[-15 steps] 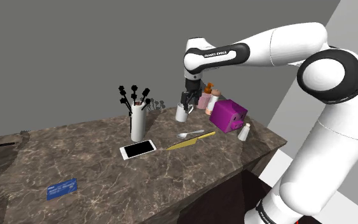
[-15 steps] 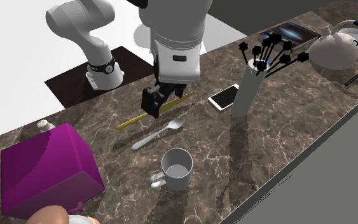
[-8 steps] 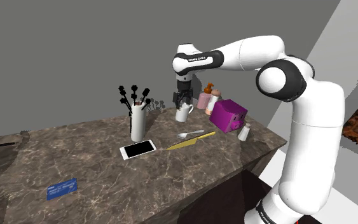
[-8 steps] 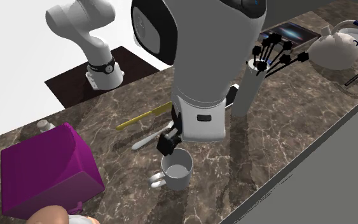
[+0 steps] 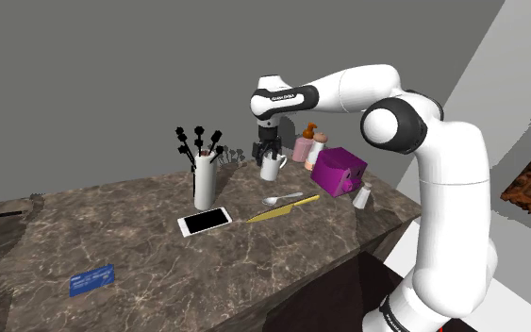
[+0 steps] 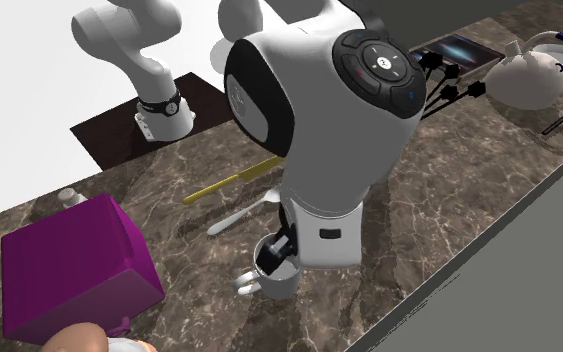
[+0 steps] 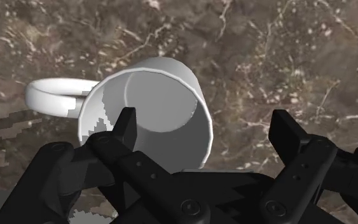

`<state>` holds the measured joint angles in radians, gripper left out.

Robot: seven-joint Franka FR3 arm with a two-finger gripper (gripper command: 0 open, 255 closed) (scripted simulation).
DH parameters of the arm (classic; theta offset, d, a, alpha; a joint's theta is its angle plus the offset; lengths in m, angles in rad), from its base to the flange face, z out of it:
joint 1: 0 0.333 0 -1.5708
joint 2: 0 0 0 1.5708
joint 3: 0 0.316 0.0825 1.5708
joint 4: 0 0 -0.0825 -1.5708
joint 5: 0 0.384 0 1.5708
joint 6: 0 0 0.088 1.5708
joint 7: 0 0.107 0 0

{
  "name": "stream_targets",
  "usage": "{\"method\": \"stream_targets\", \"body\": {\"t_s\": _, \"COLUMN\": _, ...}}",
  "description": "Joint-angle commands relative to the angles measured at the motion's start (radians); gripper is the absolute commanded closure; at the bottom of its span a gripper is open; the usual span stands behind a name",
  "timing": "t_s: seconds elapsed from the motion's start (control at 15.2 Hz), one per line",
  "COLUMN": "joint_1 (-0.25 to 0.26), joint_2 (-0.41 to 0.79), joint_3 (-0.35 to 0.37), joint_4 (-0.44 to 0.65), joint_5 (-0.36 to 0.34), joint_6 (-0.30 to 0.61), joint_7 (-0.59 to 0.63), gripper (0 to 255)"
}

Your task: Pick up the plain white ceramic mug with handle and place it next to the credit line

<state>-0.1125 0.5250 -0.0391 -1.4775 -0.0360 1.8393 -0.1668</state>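
A plain white mug [image 7: 165,89] with a handle [image 7: 51,95] stands upright on the dark marble counter [image 5: 141,255], at the far side near the wall. My gripper [image 7: 206,130] is down over its rim and open. One finger [image 7: 125,125] reaches inside the cup, the other [image 7: 287,133] is outside, and the wall between them is not clasped. In the shoulder view the gripper [image 5: 268,157] hangs on the mug [image 5: 274,172]. The hand hides most of the mug [image 6: 267,288] in the second exterior view. A blue card [image 5: 91,279] lies flat near the counter's front left.
By the mug are a magenta box [image 5: 339,172], pink bottles [image 5: 304,148], a small shaker [image 5: 362,195], a spoon [image 5: 277,200] and a yellow knife [image 5: 282,208]. A tall white holder of black utensils [image 5: 204,179] and a white phone [image 5: 205,222] lie between mug and card.
The hand moved from over the knife and spoon to the far edge and came down onto the mug; one finger now sits inside the cup. The mug has not moved.
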Motion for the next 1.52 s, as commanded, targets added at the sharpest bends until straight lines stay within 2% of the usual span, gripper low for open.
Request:
{"method": "stream_targets", "body": {"t_s": 0.0, "joint_1": 0.0, "joint_2": 0.002, "joint_3": 0.0, "joint_4": -0.022, "joint_5": 0.0, "joint_6": 0.025, "joint_7": 0.001, "gripper": 0}}
{"method": "stream_targets", "body": {"t_s": 0.53, "joint_1": 0.0, "joint_2": 0.003, "joint_3": 0.0, "joint_4": -0.028, "joint_5": 0.0, "joint_6": 0.032, "joint_7": 0.001, "gripper": 0}}
{"method": "stream_targets", "body": {"t_s": 0.59, "joint_1": 0.0, "joint_2": 0.003, "joint_3": 0.0, "joint_4": -0.028, "joint_5": 0.0, "joint_6": 0.032, "joint_7": 0.001, "gripper": 255}}
{"method": "stream_targets", "body": {"t_s": 1.19, "joint_1": 0.0, "joint_2": 0.003, "joint_3": 0.0, "joint_4": -0.028, "joint_5": 0.0, "joint_6": 0.032, "joint_7": 0.001, "gripper": 255}}
{"method": "stream_targets", "body": {"t_s": 1.45, "joint_1": 0.0, "joint_2": -0.014, "joint_3": 0.0, "joint_4": -0.001, "joint_5": 0.0, "joint_6": -0.013, "joint_7": 0.0, "gripper": 255}}
